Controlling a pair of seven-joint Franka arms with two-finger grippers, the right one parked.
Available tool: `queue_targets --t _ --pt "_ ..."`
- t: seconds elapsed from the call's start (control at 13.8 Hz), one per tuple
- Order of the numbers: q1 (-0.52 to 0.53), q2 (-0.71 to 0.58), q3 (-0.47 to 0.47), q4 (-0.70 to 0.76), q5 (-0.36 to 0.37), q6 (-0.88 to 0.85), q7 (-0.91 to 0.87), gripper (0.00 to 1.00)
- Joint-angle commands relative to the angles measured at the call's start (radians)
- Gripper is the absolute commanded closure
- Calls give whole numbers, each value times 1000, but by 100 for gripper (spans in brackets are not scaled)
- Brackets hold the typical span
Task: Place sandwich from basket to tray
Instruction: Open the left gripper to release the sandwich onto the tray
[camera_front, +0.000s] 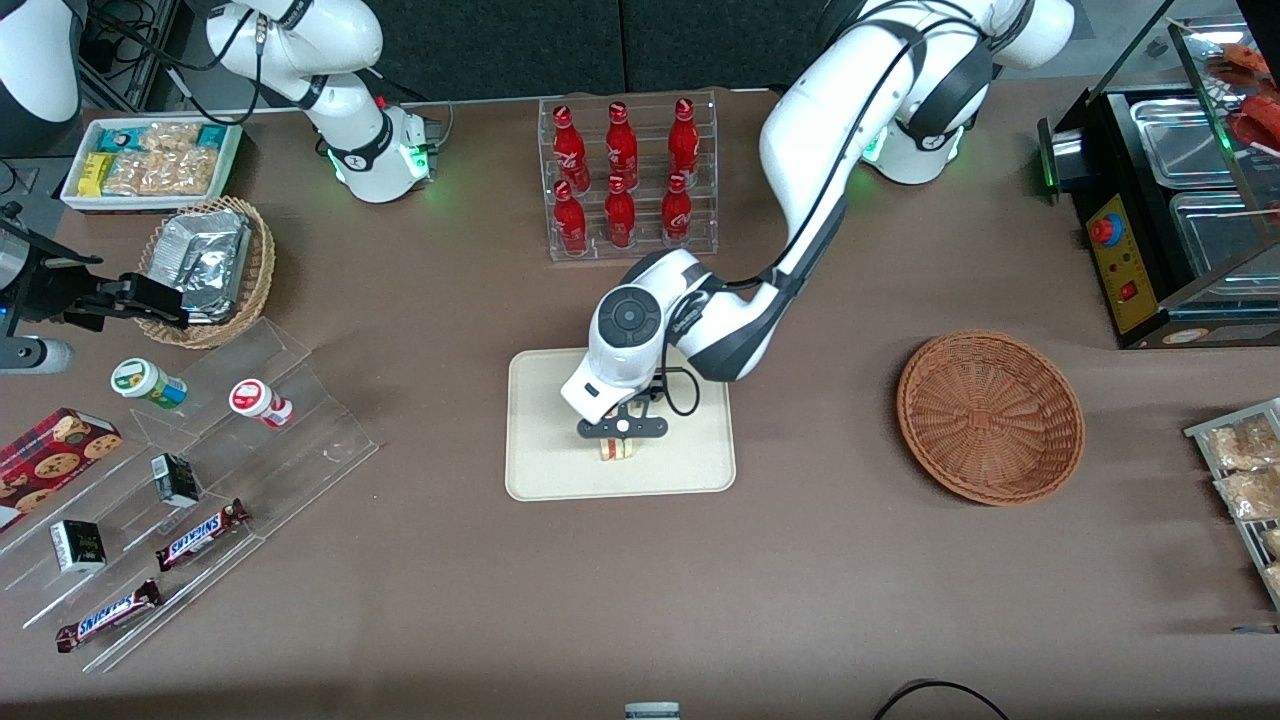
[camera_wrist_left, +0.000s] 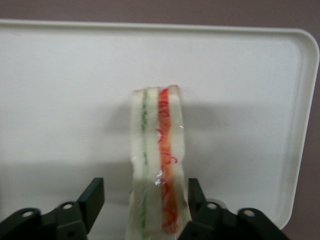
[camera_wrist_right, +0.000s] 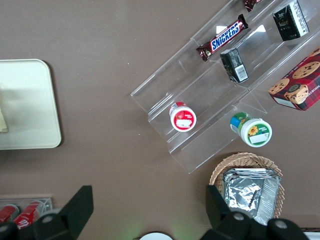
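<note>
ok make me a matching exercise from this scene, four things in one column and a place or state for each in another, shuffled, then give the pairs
Things:
1. sandwich
2. basket
3. pincer
4. tray

Places or states:
A. holds nothing, toward the working arm's end of the table
B. lies flat on the brown table, bearing one item
C. stands on edge on the tray, red and green filling showing
D. open, its fingers apart from the bread on either side

Pairs: 1-C, 2-A, 3-D, 4-B
</note>
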Motion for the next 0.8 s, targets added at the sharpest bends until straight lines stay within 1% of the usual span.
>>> queue_targets --t 0.0,0.14,0.29,0.43,0.72 --pt "79 -144 -8 -51 -6 -180 27 1" --pt "130 -269 -5 -150 -43 -251 131 1" --pt "197 -422 -5 -333 -40 -231 219 1" --pt "271 -551 -4 -474 -41 -196 309 1" --pt "447 -696 -3 -655 -43 -186 542 1"
